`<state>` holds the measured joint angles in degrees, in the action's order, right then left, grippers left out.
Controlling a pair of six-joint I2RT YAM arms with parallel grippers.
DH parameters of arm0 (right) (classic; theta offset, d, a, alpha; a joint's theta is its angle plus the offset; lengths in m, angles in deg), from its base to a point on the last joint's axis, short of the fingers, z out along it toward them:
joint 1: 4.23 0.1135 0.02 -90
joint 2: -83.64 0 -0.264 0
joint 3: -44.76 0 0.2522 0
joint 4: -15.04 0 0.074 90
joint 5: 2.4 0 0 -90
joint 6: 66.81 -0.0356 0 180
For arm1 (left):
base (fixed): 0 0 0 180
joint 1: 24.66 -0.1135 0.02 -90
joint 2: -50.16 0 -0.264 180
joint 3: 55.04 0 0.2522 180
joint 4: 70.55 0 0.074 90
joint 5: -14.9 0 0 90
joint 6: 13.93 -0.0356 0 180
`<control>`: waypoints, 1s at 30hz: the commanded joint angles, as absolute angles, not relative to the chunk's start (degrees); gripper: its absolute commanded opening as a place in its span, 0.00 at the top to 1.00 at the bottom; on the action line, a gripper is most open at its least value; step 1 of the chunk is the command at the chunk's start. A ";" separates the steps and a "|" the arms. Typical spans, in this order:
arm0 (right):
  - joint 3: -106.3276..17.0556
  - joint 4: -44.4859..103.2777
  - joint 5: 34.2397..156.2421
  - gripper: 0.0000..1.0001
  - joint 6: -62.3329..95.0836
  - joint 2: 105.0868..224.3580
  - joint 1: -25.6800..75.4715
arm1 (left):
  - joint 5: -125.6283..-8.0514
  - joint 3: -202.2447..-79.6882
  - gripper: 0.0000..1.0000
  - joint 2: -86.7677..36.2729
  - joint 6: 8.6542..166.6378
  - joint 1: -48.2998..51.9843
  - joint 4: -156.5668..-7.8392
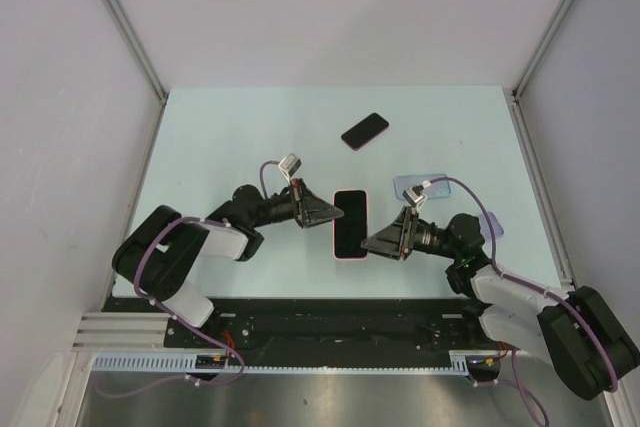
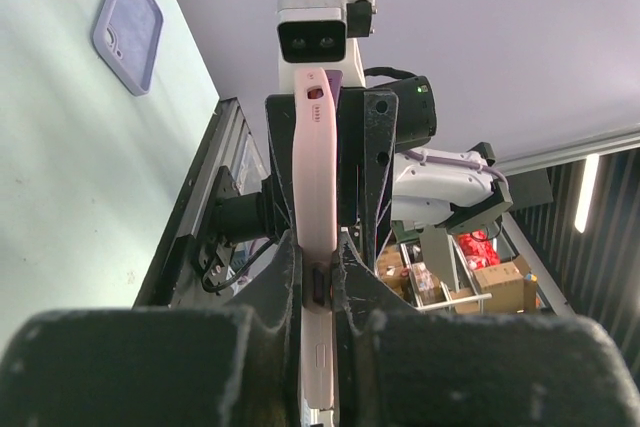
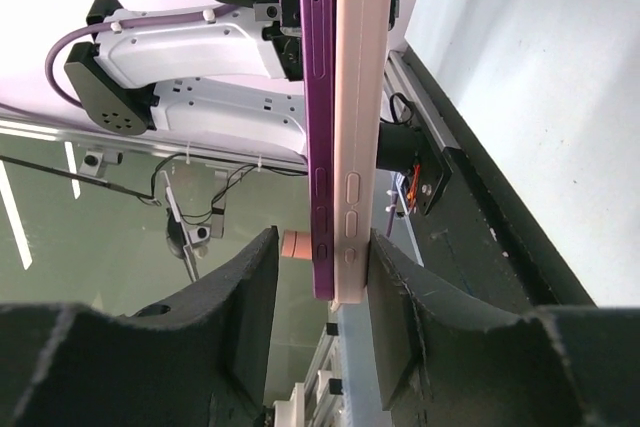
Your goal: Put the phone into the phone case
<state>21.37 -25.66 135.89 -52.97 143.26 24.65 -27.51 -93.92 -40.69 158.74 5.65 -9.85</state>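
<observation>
One phone (image 3: 318,97) pressed flat against case (image 3: 360,97), between the arms at mid table (image 1: 220,147)
Probably stiff, light, slick-edged, glass fragile; best pinched across flat faces near an end. Clamped by left gripper (image 2: 316,269), jaws closed on case; straddled by right gripper (image 3: 322,267), firm grip impossible to tell

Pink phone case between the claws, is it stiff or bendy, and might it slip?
The slim pink phone case is probably bendy alone, but looks straight here with the purple phone lying against it. Its smooth, narrow edges could slip from the left claw.
</observation>
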 commanded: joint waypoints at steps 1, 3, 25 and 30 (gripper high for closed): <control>20.98 -24.82 137.35 0.56 -51.17 140.25 25.30 | -31.07 -93.41 1.00 -40.37 156.93 4.17 -4.41; 21.07 -24.20 136.91 0.63 -50.82 139.46 25.39 | -31.07 -93.14 1.00 -40.28 156.75 4.17 -4.41; 12.98 -6.71 135.15 0.46 -40.36 134.97 24.87 | -22.55 -97.71 1.00 -28.78 140.50 4.61 -28.66; 11.76 -6.44 135.59 0.37 -39.04 135.50 22.32 | -20.00 -100.96 1.00 -25.87 133.57 6.37 -40.68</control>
<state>15.40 -5.29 134.60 -41.10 136.26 24.06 -24.38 -96.83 -29.54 141.76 5.21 -32.23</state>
